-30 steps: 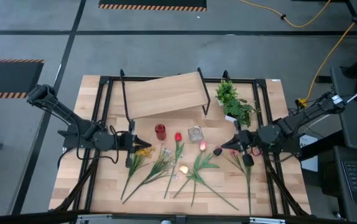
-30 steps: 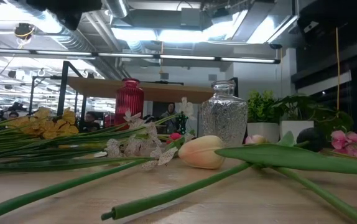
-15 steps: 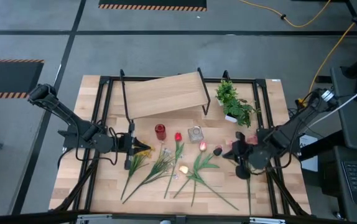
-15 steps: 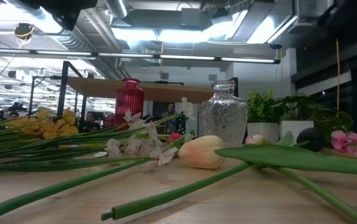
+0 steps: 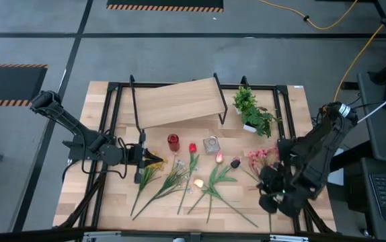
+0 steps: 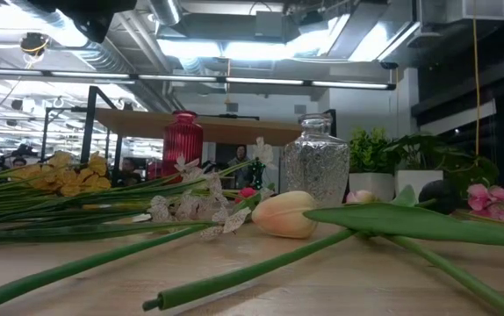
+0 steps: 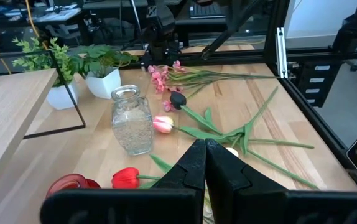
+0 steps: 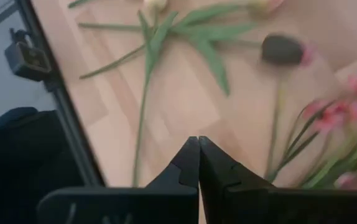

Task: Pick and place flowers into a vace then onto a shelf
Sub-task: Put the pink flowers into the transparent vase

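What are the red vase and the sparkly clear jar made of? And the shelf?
The red vase looks like glossy ribbed glass; light glows through it. The clear jar also seems to be textured glass that glitters, though it might be plastic. The shelf looks like pale wood with visible grain, maybe laminate, on thin black metal legs.

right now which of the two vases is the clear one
The clear glass vase, standing right of the red vase in front of the shelf. Its see-through, textured body sets it apart; the other is solid red.
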`<state>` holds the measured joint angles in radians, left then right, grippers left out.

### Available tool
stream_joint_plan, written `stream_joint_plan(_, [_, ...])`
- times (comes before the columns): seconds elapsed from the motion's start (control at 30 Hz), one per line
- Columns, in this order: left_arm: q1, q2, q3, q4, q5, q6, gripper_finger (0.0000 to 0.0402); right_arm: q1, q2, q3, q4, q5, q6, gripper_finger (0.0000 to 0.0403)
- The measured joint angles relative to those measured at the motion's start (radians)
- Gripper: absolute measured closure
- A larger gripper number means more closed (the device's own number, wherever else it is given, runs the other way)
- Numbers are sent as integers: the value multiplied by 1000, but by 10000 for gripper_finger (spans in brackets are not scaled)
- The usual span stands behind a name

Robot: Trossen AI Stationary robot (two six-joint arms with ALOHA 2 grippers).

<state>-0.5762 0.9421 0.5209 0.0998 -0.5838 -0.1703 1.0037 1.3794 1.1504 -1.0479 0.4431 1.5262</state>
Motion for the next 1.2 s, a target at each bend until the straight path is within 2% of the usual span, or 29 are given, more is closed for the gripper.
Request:
stream_joint_plan(0.23, [0, 0, 0, 0, 0, 0, 398, 107, 79, 33, -70, 0, 302, 403])
stream_joint_plan(0.43, [0, 0, 0, 0, 0, 0, 398, 131, 97, 33, -156, -1, 498, 403])
stream_joint_plan(0.57, [0, 0, 0, 0, 1, 0, 398, 131, 98, 22, -150, -5, 511, 399])
stream_joint_plan(0.7, [0, 0, 0, 0, 1, 0, 398, 131, 98, 1, -153, -53, 519, 380])
stream_joint_plan(1.1, [0, 0, 0, 0, 1, -2, 398, 131, 98, -57, -147, -56, 541, 276])
stream_joint_plan(1.2, [0, 0, 0, 0, 1, -2, 398, 131, 98, -73, -143, -87, 568, 253])
